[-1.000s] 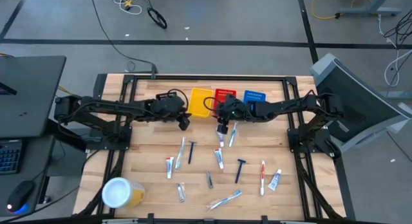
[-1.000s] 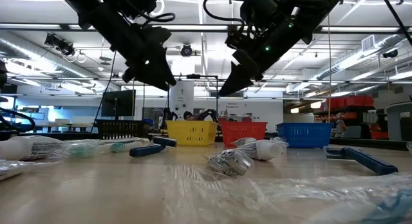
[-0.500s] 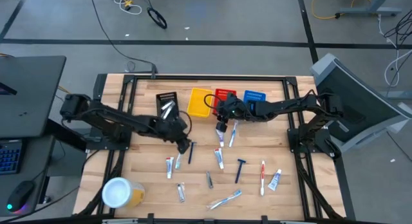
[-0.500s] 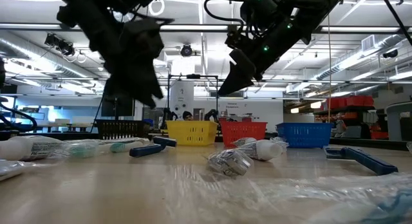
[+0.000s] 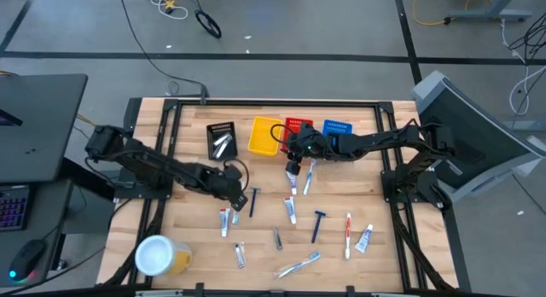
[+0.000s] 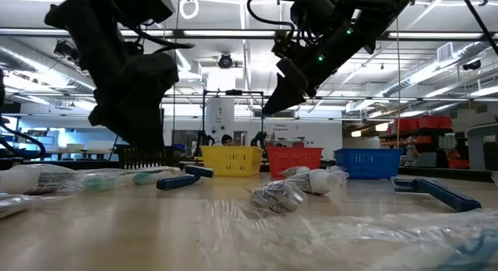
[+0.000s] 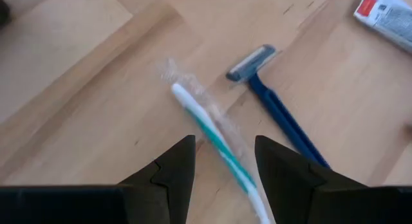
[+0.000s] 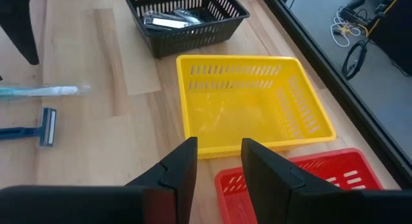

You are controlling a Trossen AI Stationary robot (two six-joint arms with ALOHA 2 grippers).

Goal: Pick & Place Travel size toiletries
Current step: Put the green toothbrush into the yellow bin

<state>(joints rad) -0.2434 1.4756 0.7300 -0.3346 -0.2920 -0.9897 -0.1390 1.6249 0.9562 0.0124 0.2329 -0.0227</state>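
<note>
Travel size toiletries lie scattered on the wooden table: a white-green toothbrush (image 7: 215,137), a blue-handled razor (image 7: 277,102) beside it, and a white tube with red marks (image 7: 386,11). More tubes (image 5: 290,209), razors (image 5: 318,224) and toothbrushes (image 5: 299,264) lie toward the near edge. My left gripper (image 7: 225,156) (image 5: 238,195) is open, low over the table, with its fingers on either side of the white-green toothbrush. My right gripper (image 8: 219,156) (image 5: 293,169) is open and raised in front of the red basket (image 8: 251,102).
Along the far edge stand a black basket (image 5: 221,139) holding silvery packets (image 8: 170,19), the yellow basket (image 5: 264,135), a red basket (image 5: 297,128) and a blue basket (image 5: 337,128). A white-lidded yellow tub (image 5: 158,256) stands at the near left corner. Metal frame rails border the table.
My left gripper has moved from beside the black and yellow baskets toward the near edge and down, and now stands low over the white-green toothbrush. No toiletry has visibly moved.
</note>
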